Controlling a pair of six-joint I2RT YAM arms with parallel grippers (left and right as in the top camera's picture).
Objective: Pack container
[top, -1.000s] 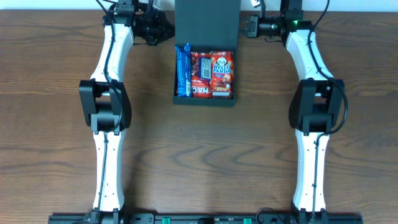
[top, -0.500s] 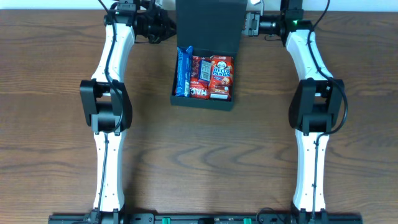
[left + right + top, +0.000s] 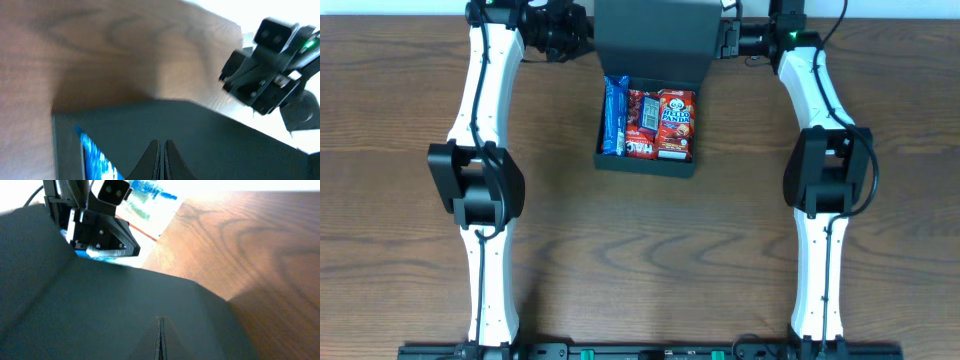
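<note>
The container (image 3: 647,166) is a dark box at the table's far middle. It holds a blue packet (image 3: 614,115), red packets (image 3: 642,125) and a Hello Panda packet (image 3: 677,120). Its flap lid (image 3: 652,40) stands raised and leans over the back of the box. My left gripper (image 3: 588,38) is shut at the lid's left edge and my right gripper (image 3: 718,40) is shut at its right edge. In the left wrist view the shut fingertips (image 3: 161,157) lie against the dark lid (image 3: 210,135), with the blue packet (image 3: 95,155) beside them. The right gripper (image 3: 159,335) rests shut on the lid (image 3: 100,305).
Brown wooden table (image 3: 650,260) stretches in front of the box. Both white arms run along the box's sides, left (image 3: 480,120) and right (image 3: 815,110). The table's far edge lies just behind the lid. The other arm's camera head shows in each wrist view.
The lid has tipped further forward over the box. My left arm has risen at the lid's left edge. The right gripper has pressed closer to the lid.
</note>
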